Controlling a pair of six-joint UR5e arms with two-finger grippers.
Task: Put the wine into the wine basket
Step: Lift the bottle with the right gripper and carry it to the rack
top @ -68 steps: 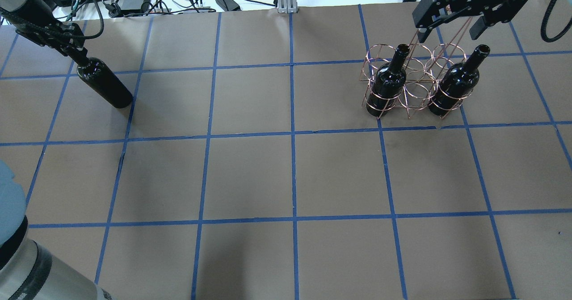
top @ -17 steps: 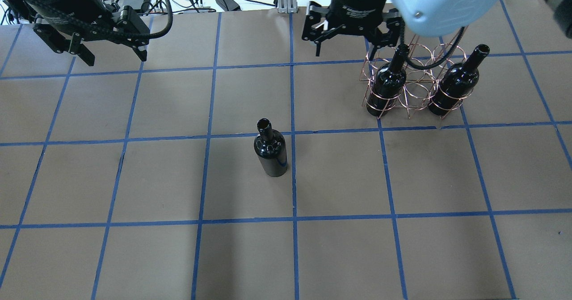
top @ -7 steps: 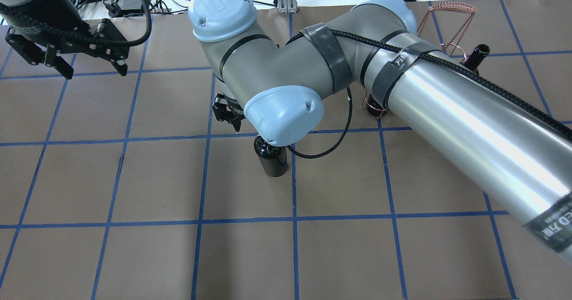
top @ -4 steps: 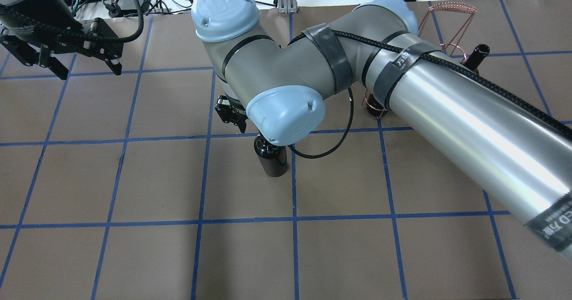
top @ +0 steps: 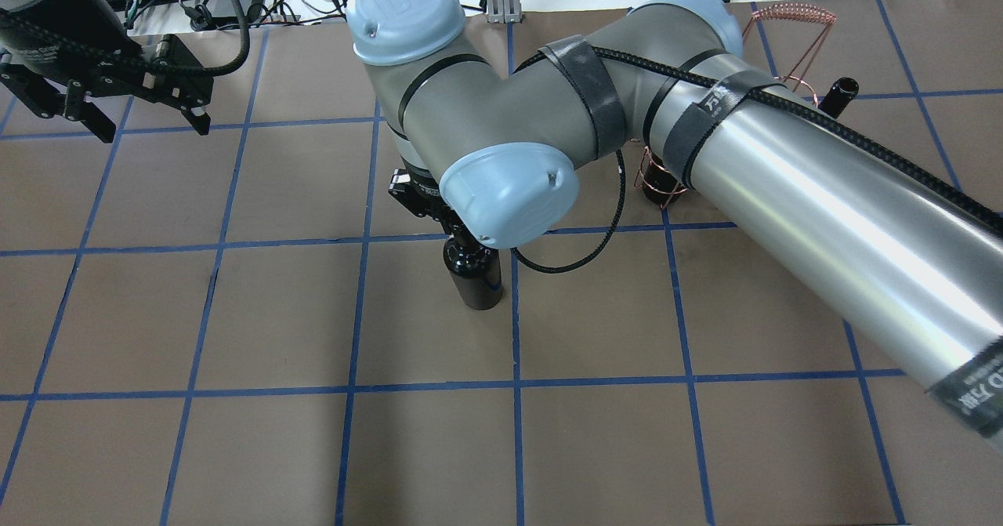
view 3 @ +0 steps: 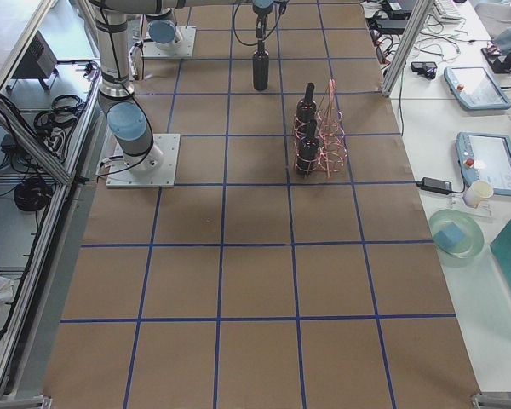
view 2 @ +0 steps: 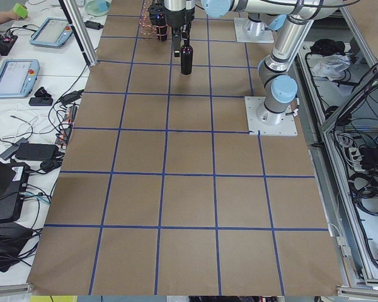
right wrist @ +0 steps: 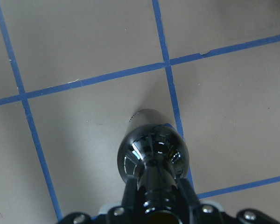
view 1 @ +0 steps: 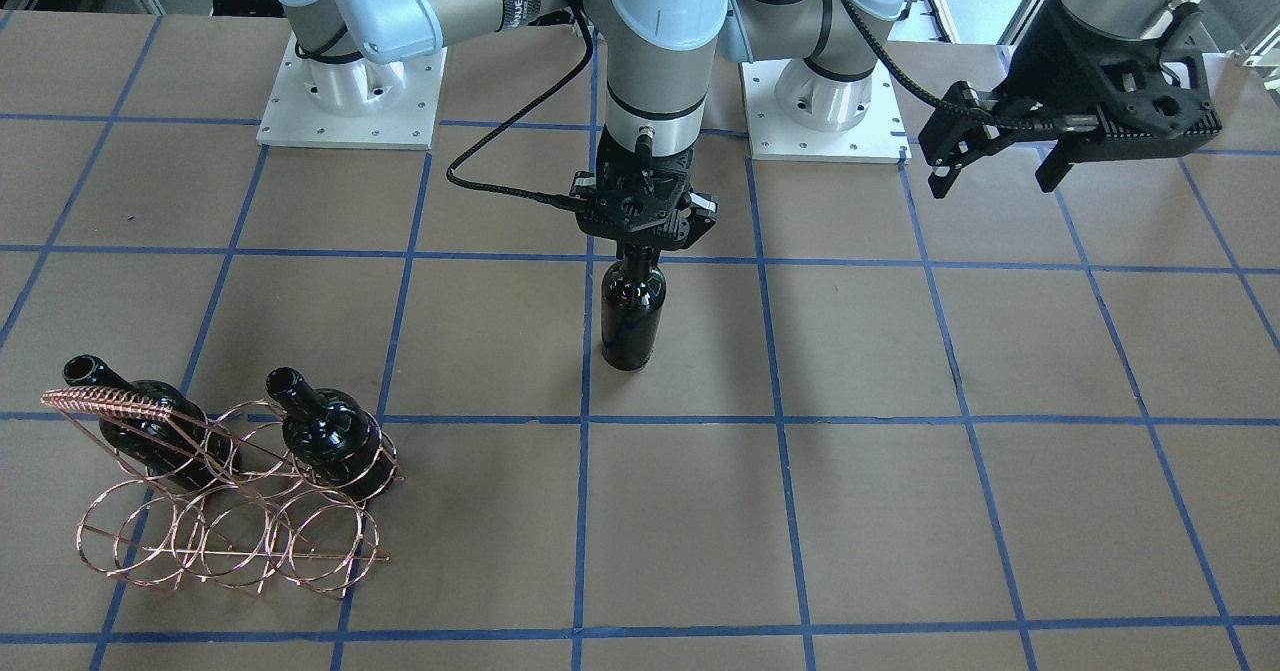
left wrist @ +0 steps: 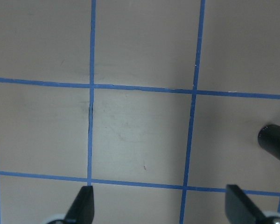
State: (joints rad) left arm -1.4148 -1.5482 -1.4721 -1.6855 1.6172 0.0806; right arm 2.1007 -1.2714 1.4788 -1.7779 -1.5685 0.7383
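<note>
The wine bottle [view 1: 631,316], glossy black, stands upright on the brown paper near the table's middle; it also shows in the overhead view [top: 475,281]. My right gripper [view 1: 640,236] is straight above it, shut on its neck; the right wrist view shows both fingers [right wrist: 130,193] pressed against the neck of the bottle [right wrist: 151,154]. The copper wire wine basket [view 1: 225,536] stands apart at the far right side and holds two other black bottles [view 1: 330,436] in its end loops. My left gripper [top: 153,130] is open and empty at the far left.
My right arm [top: 783,189] crosses the overhead view and hides most of the basket; its coiled handle [top: 793,12] and one bottle mouth [top: 840,93] show. Blue tape lines grid the paper. Cables and power bricks lie beyond the table's far edge.
The right wrist has moved left and down over the bottle's neck. My left gripper has risen and opened fully. The bottle has moved from the left to near the table's middle.
</note>
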